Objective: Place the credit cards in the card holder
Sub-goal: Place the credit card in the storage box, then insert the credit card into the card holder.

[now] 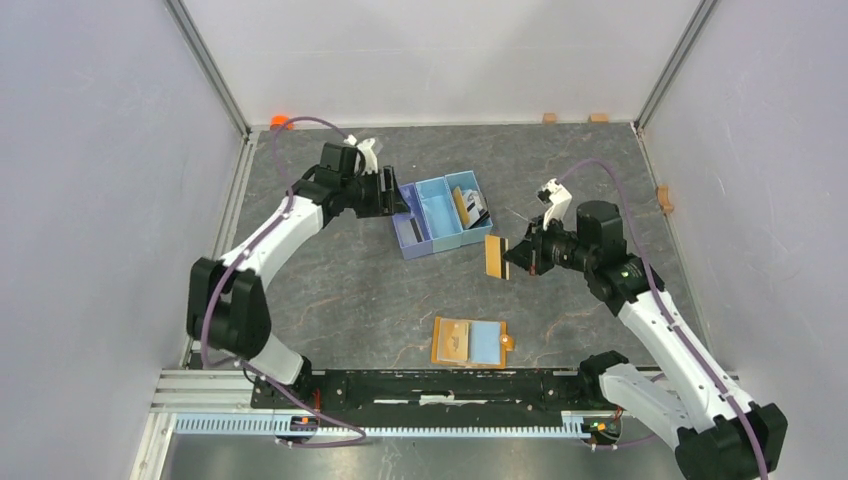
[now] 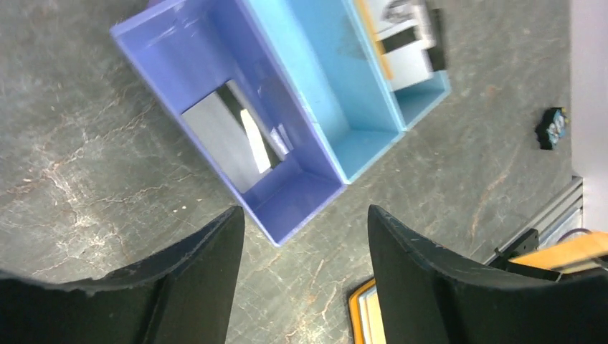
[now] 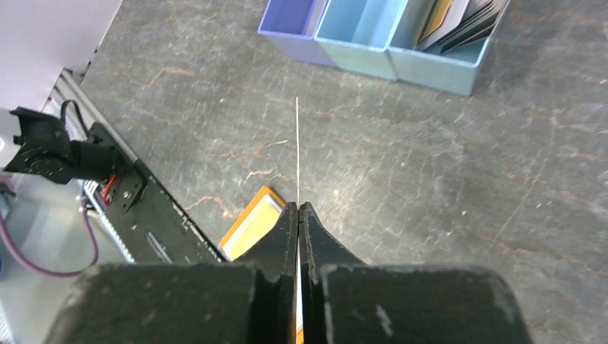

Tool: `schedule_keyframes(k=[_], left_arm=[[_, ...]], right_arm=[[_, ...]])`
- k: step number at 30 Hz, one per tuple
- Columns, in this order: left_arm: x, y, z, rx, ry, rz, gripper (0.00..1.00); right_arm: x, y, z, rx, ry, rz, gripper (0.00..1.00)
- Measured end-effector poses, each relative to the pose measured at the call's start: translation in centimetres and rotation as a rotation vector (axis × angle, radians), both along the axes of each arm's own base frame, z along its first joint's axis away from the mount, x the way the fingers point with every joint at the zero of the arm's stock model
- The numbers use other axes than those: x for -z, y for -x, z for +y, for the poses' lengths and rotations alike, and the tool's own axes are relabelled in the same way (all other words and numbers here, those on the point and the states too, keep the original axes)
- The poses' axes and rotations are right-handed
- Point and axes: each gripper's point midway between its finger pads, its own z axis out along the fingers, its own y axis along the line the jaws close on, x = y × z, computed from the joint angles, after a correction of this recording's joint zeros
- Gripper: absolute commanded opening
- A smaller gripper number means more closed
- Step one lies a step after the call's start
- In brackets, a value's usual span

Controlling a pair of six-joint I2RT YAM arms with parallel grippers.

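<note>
A dark grey, marble-veined surface (image 1: 360, 290) lies under even, soft light. Plain pale walls (image 1: 100, 150) close it in on three sides, joined by slim metal posts (image 1: 208, 65) at the back corners. A slotted aluminium rail (image 1: 420, 426) runs along the near edge.

Wallet (image 1: 470, 341) lies before the tray (image 1: 440, 212), which holds cards (image 1: 472, 207) in its right compartment and one card (image 2: 222, 140) in its left

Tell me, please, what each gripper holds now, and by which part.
The right gripper pinches a gold-yellow card by one edge; the rest sticks out free. The left gripper is open and holds nothing.
</note>
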Motion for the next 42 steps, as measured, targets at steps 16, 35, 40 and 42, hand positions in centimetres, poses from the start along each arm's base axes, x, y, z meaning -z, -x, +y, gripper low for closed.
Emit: schedule_keyframes(k=[16, 35, 40, 42], left_arm=[[-8.9, 20.0, -7.6, 0.499, 0.386, -0.335, 0.84], [-11.5, 25.7, -12.0, 0.642, 0.686, -0.298, 0.02], [-9.5, 25.4, -11.9, 0.585, 0.674, -0.254, 0.02], [-8.0, 25.1, -11.7, 0.541, 0.641, -0.22, 0.02]], right_arm=[[-1.6, 8.3, 3.4, -0.289, -0.34, 0.003, 0.0], [-5.4, 12.9, 6.7, -0.554, -0.502, -0.035, 0.14], [-3.7, 11.8, 6.6, -0.484, -0.452, -0.019, 0.77], [-2.1, 10.6, 6.3, -0.402, -0.391, -0.007, 0.83]])
